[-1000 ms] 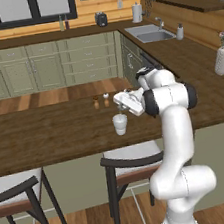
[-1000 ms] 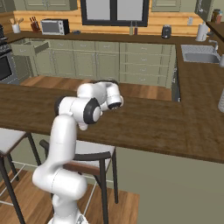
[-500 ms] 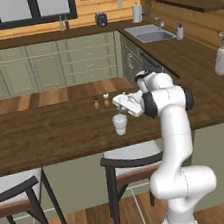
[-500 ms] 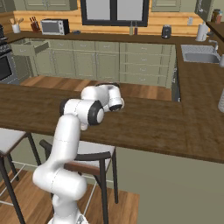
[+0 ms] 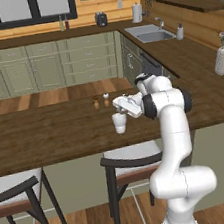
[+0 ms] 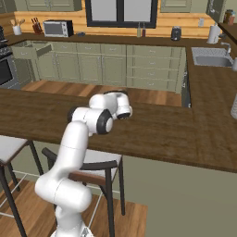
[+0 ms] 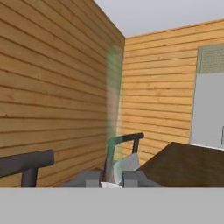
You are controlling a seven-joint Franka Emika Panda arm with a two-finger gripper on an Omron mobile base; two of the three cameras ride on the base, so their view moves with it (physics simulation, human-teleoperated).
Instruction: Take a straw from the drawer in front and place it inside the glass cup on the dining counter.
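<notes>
In the left base view the glass cup (image 5: 119, 122) stands near the middle of the frame on the dark wood table (image 5: 46, 136), in front of two tiny shakers (image 5: 101, 101) that sit a little above and left of it. The claw (image 5: 119, 104) is at the end of the white arm, which bends in from the lower right; it hangs just above the cup's rim, slightly to the right, and whether it touches the rim cannot be told. In the hand view two dark finger tips (image 7: 132, 178) rise at the bottom centre with a small pale piece between them, perhaps the straw, but it is too small to be sure; whether the claw is pinching or spread cannot be told. In the right base view the arm's wrist hides the cup, above the table (image 6: 176, 134).
</notes>
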